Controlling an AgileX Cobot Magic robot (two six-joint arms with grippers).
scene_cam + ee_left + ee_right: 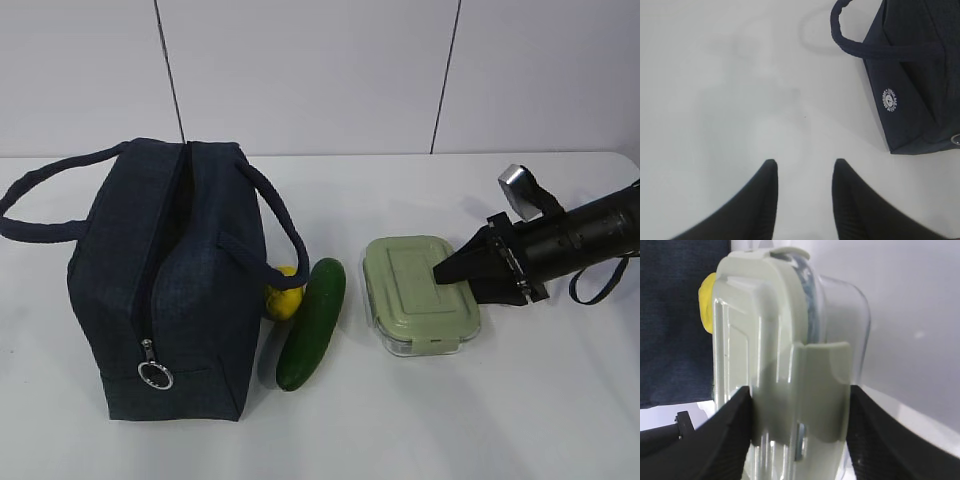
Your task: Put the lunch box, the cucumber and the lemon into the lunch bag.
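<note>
The navy lunch bag (170, 290) stands on the left with its ring pull (154, 373) low on the near end. The yellow lemon (283, 297) lies against the bag's right side. Beside it is the dark green cucumber (313, 322). Further right, the lunch box (410, 290) with its pale green lid rests on the table. My right gripper (450, 280) reaches in from the right, one finger on the lid. In the right wrist view the gripper (799, 389) is shut on the lunch box (785, 340), both fingers against it. My left gripper (805, 162) is open over bare table.
The white table (480, 420) runs back to a pale wall. In the left wrist view the bag (910, 100) and one loop handle (850, 35) lie at the upper right. Behind the box, the right wrist view shows the lemon (706, 302) and the bag's fabric (675, 330).
</note>
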